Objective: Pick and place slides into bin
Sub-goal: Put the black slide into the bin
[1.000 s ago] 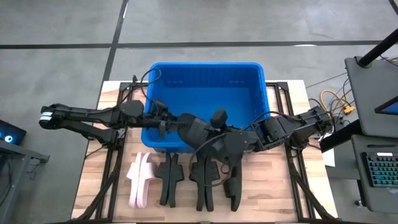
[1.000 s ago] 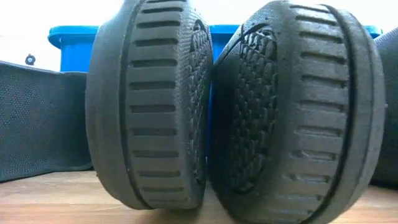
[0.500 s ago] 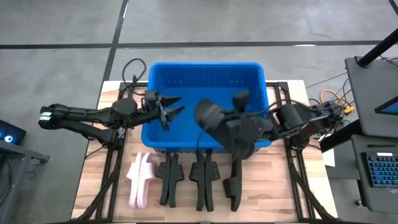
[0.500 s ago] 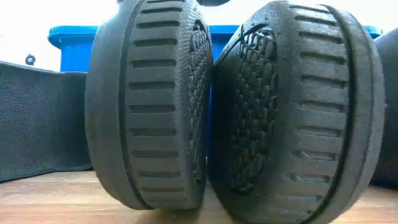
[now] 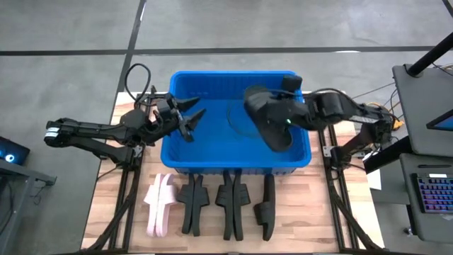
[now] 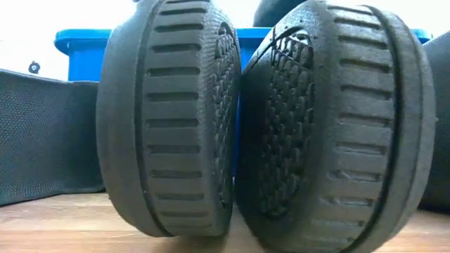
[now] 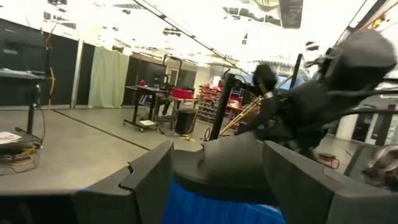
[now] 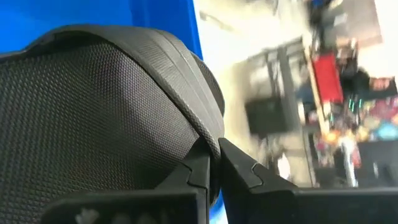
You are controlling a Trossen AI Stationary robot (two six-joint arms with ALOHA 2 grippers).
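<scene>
On the left of the worktop (image 5: 311, 212), seen from above, the left arm reaches in from the side and its left hand (image 5: 190, 119) hangs over the left part of the bin (image 5: 212, 164), fingers spread apart and holding nothing; its wrist view shows the two dark fingers (image 7: 149, 180) wide apart with blue bin plastic between them. The bin is a tall-walled bright blue tub standing at the far middle of the wooden worktop, and its floor is bare blue where it shows. In front of the bin's near wall a row of slides stands on edge: a pale pink pair (image 5: 160, 205) furthest left, then a black pair (image 5: 192, 204), then a second black pair (image 5: 233, 205), then a single black slide (image 5: 267, 208) at the right end. The low view, level with the worktop, is filled by the ribbed soles of two black slides (image 6: 267, 119) pressed together, the blue bin showing behind them. To the right, the right arm comes across from the right side and its right hand (image 5: 286, 122) is over the right part of the bin, fingers (image 8: 205, 171) pinched tight on the edge of a black slide (image 5: 270, 117), which hangs above the bin's interior
</scene>
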